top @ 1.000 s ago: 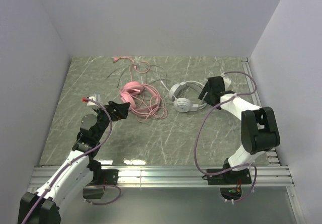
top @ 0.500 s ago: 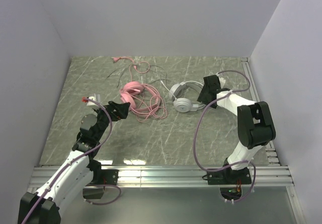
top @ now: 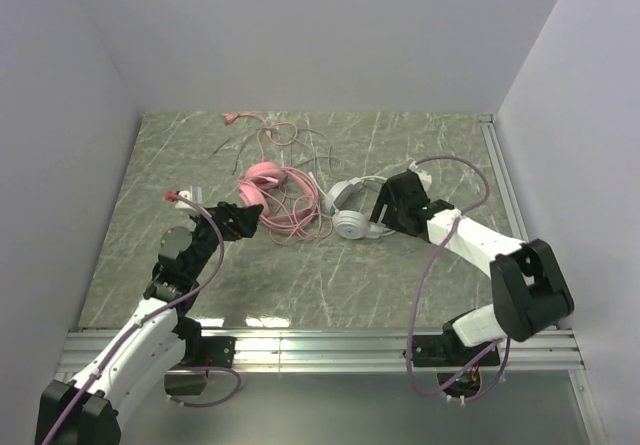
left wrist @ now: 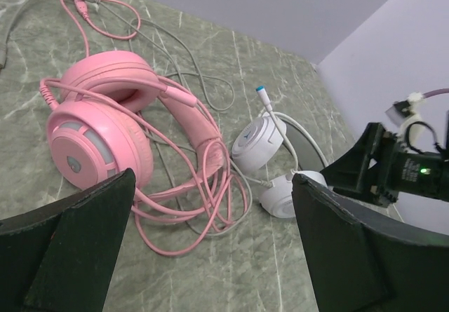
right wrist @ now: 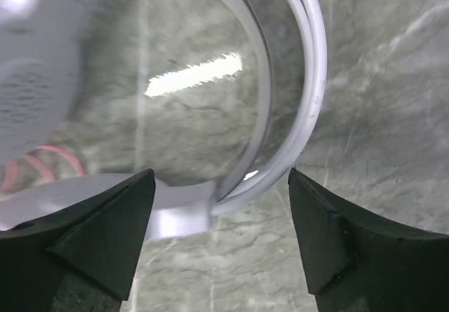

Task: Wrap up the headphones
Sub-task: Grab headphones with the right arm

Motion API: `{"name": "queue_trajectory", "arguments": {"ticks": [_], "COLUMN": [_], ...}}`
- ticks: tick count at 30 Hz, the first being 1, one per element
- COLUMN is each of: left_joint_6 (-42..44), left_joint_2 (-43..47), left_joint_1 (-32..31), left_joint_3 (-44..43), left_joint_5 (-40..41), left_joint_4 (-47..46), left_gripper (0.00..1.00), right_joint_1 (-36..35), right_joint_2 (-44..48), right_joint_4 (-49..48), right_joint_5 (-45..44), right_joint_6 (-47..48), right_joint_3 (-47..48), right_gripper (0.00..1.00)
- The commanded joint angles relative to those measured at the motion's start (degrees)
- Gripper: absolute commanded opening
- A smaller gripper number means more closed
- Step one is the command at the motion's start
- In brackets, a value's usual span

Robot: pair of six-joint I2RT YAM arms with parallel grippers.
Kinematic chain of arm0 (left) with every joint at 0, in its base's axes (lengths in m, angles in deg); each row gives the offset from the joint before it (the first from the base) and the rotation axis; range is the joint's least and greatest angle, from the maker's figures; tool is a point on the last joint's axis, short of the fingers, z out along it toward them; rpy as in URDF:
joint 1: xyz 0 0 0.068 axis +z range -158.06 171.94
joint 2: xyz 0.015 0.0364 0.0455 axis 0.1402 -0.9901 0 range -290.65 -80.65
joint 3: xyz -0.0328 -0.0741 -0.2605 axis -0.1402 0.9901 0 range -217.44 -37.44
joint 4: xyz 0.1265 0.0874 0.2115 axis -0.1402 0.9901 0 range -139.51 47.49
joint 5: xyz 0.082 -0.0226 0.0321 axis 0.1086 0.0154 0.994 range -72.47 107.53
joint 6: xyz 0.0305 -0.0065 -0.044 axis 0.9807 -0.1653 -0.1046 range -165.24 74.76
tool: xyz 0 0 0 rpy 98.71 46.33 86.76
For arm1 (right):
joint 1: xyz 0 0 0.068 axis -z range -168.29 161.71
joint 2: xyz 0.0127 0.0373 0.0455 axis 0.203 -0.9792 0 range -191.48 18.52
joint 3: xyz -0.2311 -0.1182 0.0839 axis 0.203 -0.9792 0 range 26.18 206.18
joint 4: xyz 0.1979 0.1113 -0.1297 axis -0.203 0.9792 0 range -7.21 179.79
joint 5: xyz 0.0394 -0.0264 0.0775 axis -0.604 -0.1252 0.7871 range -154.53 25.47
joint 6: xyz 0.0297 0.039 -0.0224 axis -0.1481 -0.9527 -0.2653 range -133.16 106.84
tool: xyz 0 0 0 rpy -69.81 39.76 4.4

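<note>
Straddling white headset (right wrist: 312,95), right gripper (right wrist: 221,174)

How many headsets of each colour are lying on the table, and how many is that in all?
pink headset: 1
white-grey headset: 1
Total: 2

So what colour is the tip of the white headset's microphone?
The microphone tip is blue; left wrist view shows it best.
</note>
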Motion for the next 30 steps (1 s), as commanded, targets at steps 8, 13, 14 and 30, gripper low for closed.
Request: {"name": "queue_trajectory", "arguments": {"ticks": [8, 13, 14, 30], "left_joint_6": [-7.7, -7.9, -8.5, -13.1], "left_joint_2": [0.3, -0.5, -1.3, -21.4], "left_joint_1": [-0.1, -0.4, -0.9, -17.9], "left_joint_3": [-3.0, -4.5, -4.9, -29.3], "left_joint_5": [9.5, -2.1, -2.8, 14.2], "left_joint_4": [4.2, -2.6, -3.6, 25.4], "left_gripper": [0.99, 0.99, 0.99, 0.99], "right_joint_1": [1.0, 4.7, 5.2, 10.1], "right_joint_2": [9.1, 11.5, 11.7, 12.6], "right_joint_4": [1.9, 0.8, 0.3, -0.2], "right_joint_5": [-0.5, 1.6, 2.0, 3.6], "right_joint_6": [1.0, 1.6, 1.6, 2.2], "right_joint_3": [2.1, 1.0, 0.9, 0.4], "right_gripper": [0.87, 0.87, 0.87, 0.88]}}
